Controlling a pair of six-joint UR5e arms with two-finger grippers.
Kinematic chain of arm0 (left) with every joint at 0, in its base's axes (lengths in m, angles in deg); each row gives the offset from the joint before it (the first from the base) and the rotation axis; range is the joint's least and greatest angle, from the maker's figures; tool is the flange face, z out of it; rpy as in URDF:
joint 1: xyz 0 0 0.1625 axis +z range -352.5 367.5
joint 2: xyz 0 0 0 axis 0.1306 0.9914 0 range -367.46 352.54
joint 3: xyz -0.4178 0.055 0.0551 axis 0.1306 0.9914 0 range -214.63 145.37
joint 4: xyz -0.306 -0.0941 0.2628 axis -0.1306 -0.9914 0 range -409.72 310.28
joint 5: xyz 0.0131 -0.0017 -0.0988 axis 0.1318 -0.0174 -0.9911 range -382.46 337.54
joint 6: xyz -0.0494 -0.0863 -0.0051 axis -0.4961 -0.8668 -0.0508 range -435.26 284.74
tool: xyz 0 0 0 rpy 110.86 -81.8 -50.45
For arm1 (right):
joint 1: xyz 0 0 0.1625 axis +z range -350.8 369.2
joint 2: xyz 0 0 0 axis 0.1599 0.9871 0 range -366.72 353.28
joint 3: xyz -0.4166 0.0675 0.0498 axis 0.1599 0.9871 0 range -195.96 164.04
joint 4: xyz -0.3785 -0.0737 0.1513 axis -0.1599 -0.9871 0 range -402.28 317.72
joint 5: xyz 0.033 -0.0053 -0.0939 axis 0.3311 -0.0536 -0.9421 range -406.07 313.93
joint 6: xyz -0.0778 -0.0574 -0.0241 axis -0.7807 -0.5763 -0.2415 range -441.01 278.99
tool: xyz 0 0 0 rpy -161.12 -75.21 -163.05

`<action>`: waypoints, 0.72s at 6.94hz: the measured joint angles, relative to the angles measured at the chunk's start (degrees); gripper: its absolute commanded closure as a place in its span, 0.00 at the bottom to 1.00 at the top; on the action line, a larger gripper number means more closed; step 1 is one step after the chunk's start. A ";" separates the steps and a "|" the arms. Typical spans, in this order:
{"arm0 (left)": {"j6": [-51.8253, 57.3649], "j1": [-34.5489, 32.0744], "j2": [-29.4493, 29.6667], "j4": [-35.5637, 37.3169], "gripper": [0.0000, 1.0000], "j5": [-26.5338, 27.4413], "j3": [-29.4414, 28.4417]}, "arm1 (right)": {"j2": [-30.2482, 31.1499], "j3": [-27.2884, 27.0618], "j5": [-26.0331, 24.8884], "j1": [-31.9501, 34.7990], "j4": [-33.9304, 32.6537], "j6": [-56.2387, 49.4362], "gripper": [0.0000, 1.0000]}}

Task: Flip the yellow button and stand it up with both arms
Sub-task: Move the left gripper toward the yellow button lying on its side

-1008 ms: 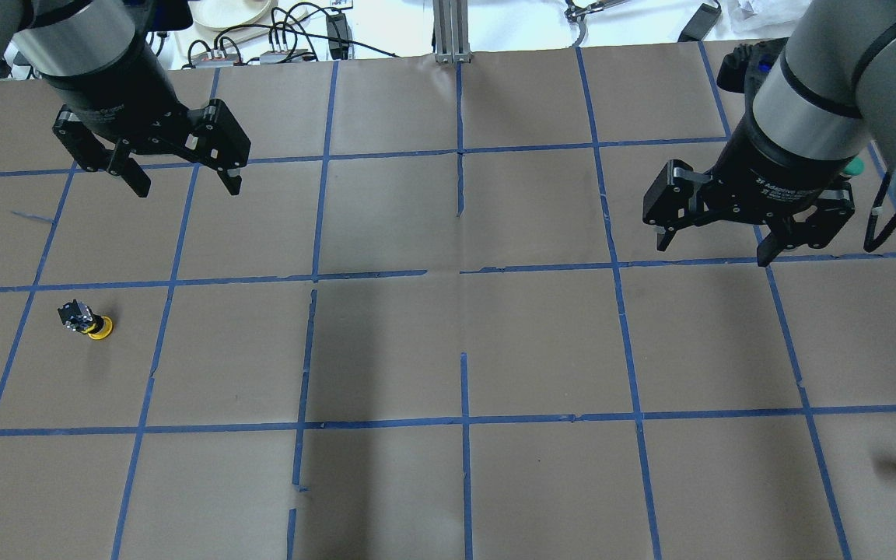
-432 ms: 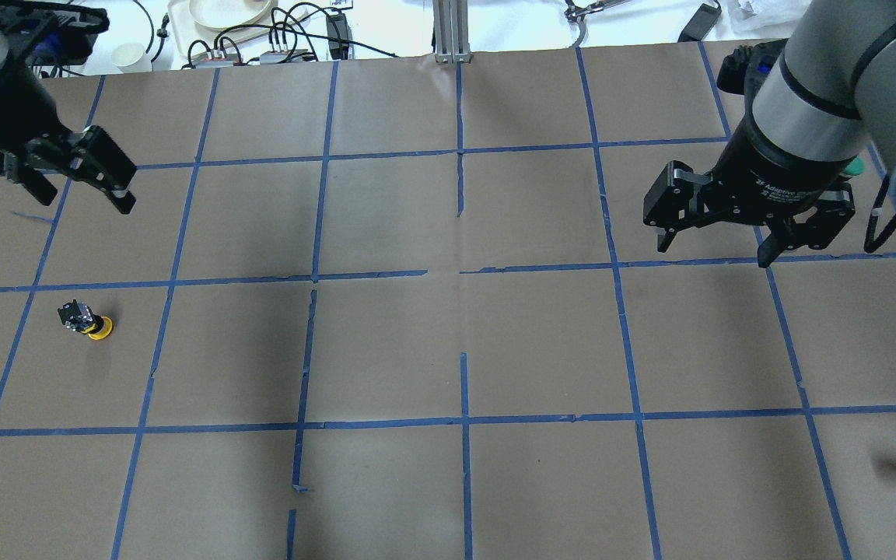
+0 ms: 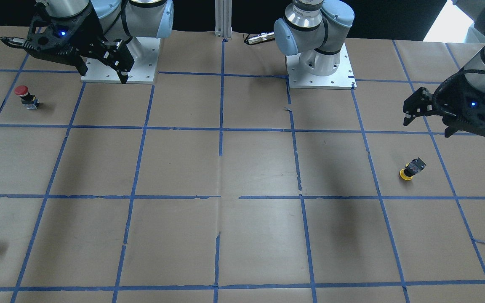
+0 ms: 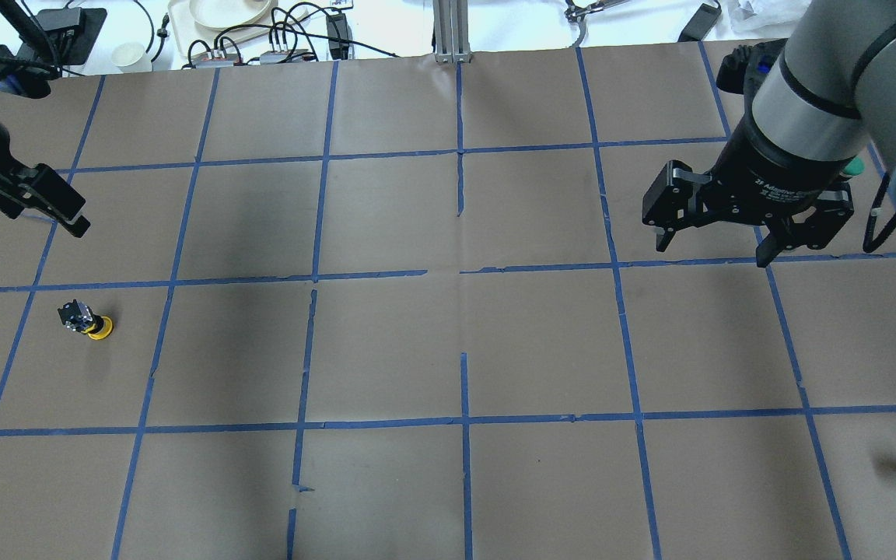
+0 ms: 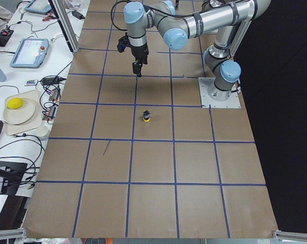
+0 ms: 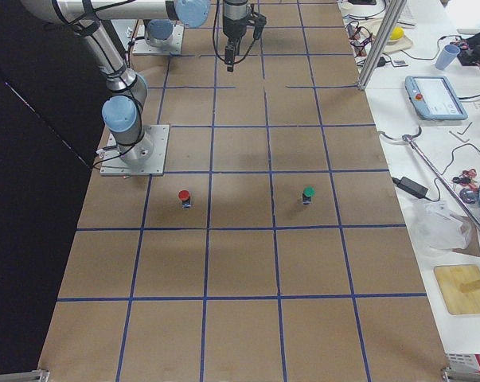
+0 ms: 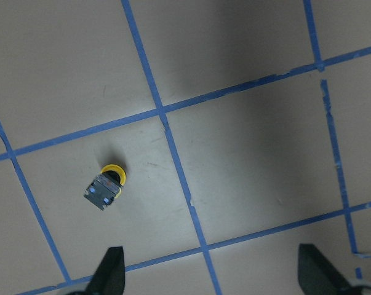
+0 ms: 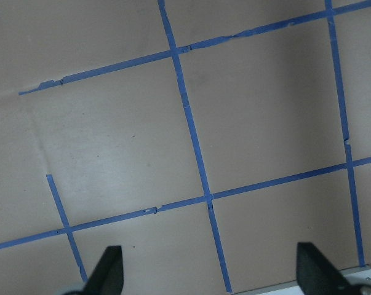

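Evidently at the approach step, the left gripper [image 7: 211, 270], jaws spread, hovers near the yellow button [image 4: 89, 321] and must descend onto it; the right gripper [image 4: 712, 250] hangs released, far right.

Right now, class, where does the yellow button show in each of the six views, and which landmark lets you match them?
Exterior front-facing: yellow button at right, mid-height.
Overhead exterior: far left, just below mid-height.
Exterior left: centre, slightly above the middle.
Exterior right: cannot be made out.
Left wrist-mounted: left of centre, lower half.
Right wrist-mounted: not in it.
Landmark: the blue tape square that it stands in, alone.
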 measured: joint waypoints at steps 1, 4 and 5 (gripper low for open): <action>5.39 1.63 0.62 1.62 0.00 -0.01 1.35 | 0.01 0.00 0.05 0.00 0.00 0.00 0.00; 24.68 7.38 5.13 6.75 0.01 -1.21 3.38 | 0.01 0.00 -0.14 0.00 0.02 -0.02 0.00; 32.04 9.07 6.99 9.29 0.01 -1.61 3.69 | 0.01 0.00 -0.28 0.00 0.05 -0.06 0.00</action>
